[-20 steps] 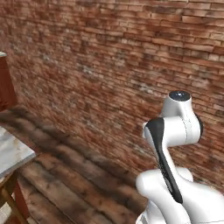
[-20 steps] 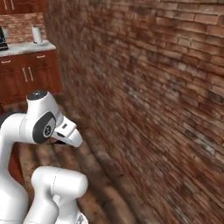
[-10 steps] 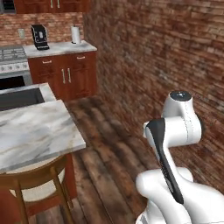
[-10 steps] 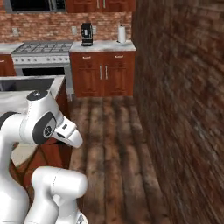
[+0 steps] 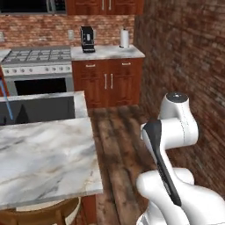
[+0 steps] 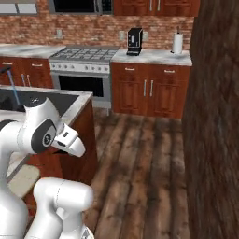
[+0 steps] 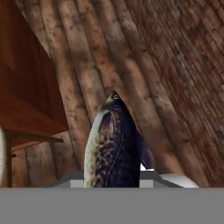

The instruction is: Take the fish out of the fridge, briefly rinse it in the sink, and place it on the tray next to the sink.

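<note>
One dark brown speckled fish pinched in my hand over plank floor; grey-white marble desk left, black sink far on it, one steel stove beyond.

Fish: dark brown-black back, mottled pale belly. Surface: grey-white marble with faint veins. Sink: black. Cabinets: reddish-brown wood. Floor: dark brown planks. Wall: red-brown brick. Stove: grey steel.
</note>
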Available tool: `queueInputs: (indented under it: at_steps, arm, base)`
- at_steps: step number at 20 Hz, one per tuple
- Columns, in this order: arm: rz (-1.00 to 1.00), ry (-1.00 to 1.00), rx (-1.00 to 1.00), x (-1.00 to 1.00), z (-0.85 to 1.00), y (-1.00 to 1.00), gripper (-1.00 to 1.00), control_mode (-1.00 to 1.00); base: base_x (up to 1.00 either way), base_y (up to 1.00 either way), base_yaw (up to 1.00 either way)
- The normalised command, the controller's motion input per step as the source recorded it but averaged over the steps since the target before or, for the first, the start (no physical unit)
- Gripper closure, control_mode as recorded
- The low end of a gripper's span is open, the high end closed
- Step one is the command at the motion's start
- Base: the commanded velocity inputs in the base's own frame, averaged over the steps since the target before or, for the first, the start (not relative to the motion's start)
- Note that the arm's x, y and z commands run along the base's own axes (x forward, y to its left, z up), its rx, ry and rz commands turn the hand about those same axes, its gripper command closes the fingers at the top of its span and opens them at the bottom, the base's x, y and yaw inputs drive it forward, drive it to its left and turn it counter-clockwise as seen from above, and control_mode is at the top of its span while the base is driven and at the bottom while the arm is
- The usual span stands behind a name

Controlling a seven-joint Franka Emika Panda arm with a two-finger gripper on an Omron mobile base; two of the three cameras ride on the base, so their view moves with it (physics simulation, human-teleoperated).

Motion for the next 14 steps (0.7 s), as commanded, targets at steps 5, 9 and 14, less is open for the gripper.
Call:
queueInputs:
  at_steps: [5, 9, 14]
  arm:
    - [0.0, 0.0, 0.0, 0.0, 0.0, 0.0, 1.0, 1.0]
    - [0.0, 0.0, 0.0, 0.0, 0.0, 0.0, 1.0, 1.0]
    - [0.0, 0.0, 0.0, 0.0, 0.0, 0.0, 1.0, 1.0]
  base:
    - [1.0, -0.91, 0.14]
    - [1.0, -0.47, 0.25]
    - [1.0, -0.15, 0.32]
